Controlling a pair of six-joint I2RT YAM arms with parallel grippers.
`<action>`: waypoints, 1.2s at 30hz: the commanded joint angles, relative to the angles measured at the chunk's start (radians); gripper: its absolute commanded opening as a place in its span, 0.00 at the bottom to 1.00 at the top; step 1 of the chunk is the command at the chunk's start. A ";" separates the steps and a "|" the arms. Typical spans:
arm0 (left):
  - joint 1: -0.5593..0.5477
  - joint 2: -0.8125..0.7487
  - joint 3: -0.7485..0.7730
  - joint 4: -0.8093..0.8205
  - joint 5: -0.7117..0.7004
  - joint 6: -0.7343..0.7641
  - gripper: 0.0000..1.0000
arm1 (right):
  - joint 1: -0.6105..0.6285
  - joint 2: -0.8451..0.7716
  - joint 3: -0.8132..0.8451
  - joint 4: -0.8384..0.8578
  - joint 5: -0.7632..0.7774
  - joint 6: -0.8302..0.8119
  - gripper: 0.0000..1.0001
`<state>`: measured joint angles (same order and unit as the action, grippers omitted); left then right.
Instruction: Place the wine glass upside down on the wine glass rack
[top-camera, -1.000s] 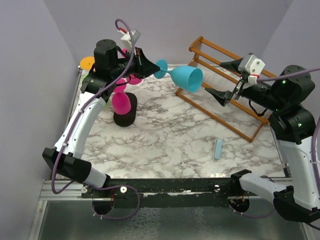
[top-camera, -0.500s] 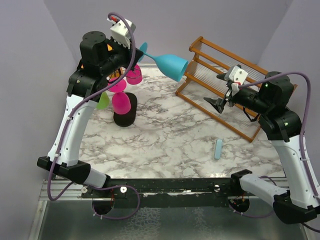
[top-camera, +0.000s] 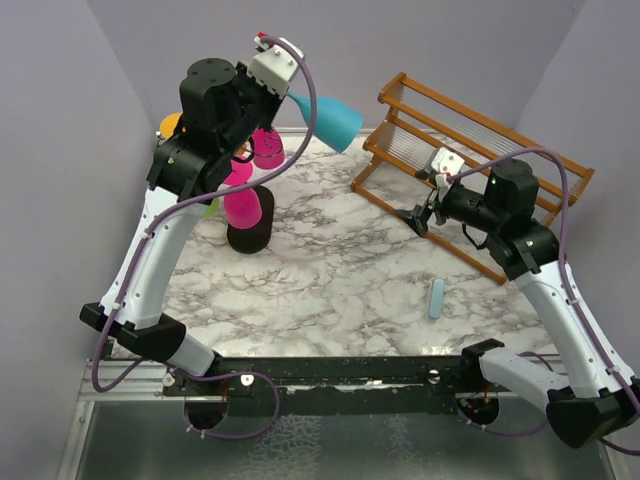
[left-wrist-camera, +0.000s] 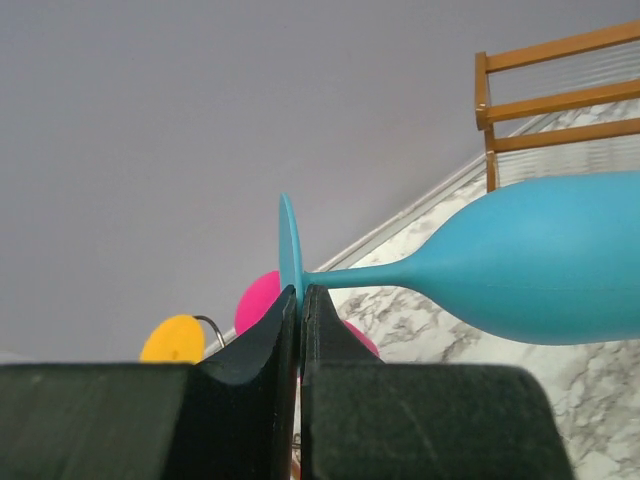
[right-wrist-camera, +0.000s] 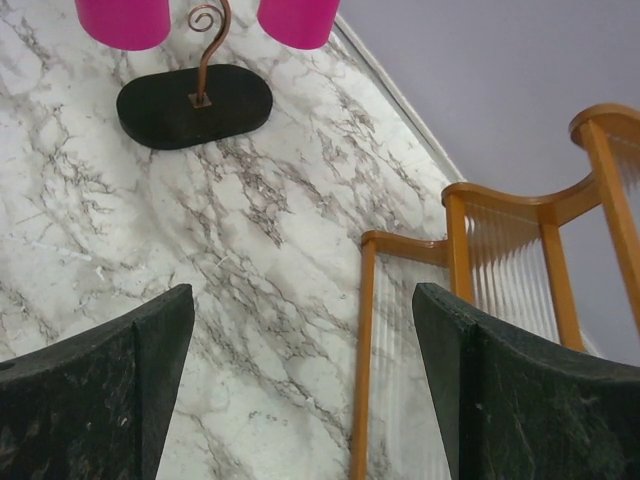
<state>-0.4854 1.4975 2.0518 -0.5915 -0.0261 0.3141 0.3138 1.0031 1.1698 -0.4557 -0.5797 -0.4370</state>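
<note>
Holding the glass (top-camera: 325, 118) by its foot, left gripper (left-wrist-camera: 300, 300) pinched tight; right gripper (right-wrist-camera: 305, 330) wide, idle. Tip bowl down, then slide stem into 1 free curl of the far-left wire rack (top-camera: 248, 238).

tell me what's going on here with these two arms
The left tool is shut on the foot of the blue wine glass, holding it sideways in the air near the wine glass rack, where pink glasses already hang upside down. The glass is not yet on the rack. The right tool is open and empty, near the wooden rack.
</note>
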 joint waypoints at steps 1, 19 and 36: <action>-0.059 0.025 0.045 0.041 -0.156 0.151 0.00 | -0.006 -0.031 -0.086 0.189 0.018 0.081 0.89; -0.268 0.188 -0.020 0.167 -0.525 0.631 0.00 | -0.074 -0.059 -0.214 0.241 -0.092 0.125 0.89; -0.237 0.188 -0.246 0.308 -0.692 0.697 0.00 | -0.079 -0.032 -0.233 0.239 -0.124 0.113 0.90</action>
<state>-0.7406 1.6943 1.8103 -0.3172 -0.6743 1.0306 0.2417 0.9672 0.9459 -0.2390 -0.6762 -0.3187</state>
